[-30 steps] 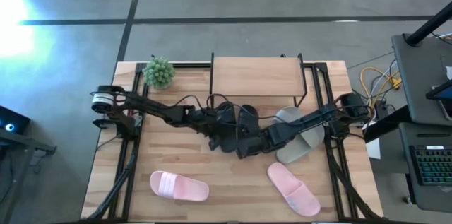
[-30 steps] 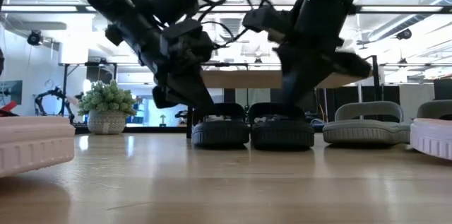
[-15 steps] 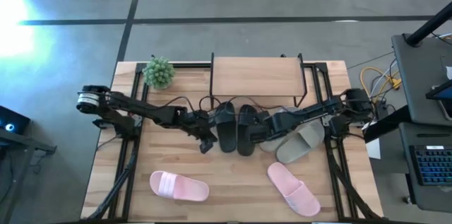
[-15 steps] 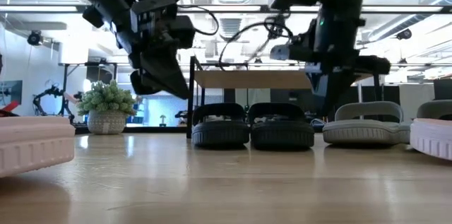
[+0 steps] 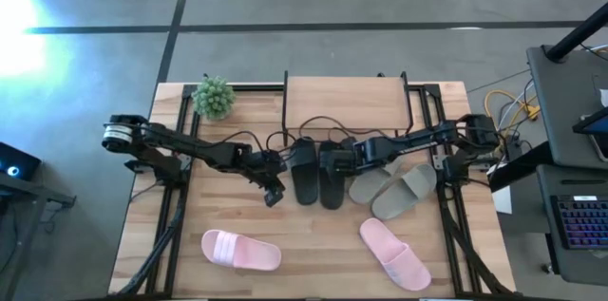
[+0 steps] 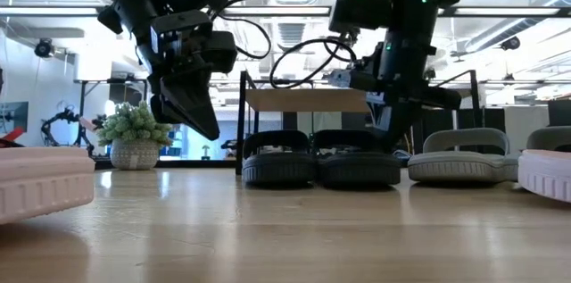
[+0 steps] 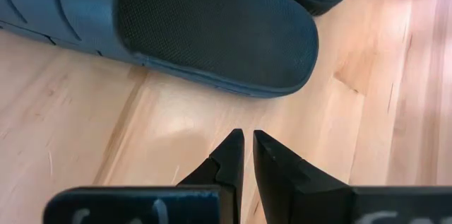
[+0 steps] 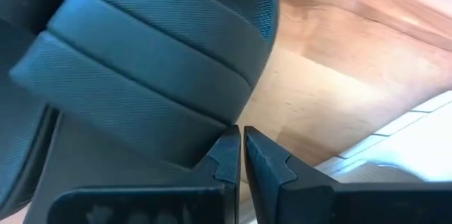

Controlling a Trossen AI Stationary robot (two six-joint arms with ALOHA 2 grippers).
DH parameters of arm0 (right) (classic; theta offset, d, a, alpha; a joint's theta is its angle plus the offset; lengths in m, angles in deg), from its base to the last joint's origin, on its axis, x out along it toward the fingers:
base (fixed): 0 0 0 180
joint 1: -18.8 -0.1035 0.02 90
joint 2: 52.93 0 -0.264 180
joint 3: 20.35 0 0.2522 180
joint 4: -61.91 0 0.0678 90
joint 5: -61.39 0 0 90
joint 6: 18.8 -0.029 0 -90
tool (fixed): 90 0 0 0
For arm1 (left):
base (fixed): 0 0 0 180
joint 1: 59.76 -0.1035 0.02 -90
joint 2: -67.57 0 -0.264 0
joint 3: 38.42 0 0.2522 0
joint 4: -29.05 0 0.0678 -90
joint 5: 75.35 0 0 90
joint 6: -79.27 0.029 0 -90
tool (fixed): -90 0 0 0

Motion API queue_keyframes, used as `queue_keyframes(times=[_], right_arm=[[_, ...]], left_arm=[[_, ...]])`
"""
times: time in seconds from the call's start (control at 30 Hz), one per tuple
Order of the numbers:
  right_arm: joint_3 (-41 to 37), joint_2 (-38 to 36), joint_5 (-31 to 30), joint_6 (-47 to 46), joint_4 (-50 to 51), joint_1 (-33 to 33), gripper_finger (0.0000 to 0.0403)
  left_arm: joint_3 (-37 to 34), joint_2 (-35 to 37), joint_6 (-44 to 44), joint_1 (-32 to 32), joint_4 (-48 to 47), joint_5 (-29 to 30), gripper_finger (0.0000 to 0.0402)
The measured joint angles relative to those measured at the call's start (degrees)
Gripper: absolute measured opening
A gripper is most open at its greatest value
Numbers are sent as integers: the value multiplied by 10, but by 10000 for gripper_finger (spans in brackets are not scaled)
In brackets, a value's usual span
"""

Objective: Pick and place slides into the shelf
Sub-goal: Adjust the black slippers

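Both end effectors, left [image 5: 274,194] and right [image 5: 359,153], were pressed together, empty, beside your black slides [image 5: 319,172]: light, flexible foam, so you'd pinch the strap.

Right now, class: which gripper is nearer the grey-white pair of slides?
Right. The right gripper hovers just beside the grey-white pair; the left gripper sits beyond the black pair, farther away.
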Motion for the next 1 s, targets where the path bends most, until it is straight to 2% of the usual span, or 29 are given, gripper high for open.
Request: queue_keyframes(times=[0.43,1.0], right_arm=[[1,0,30,17,-11,0,12],[5,-12,27,14,-3,-16,12]], left_arm=[[0,0,0,0,0,5,18],[0,0,0,0,1,6,18]])
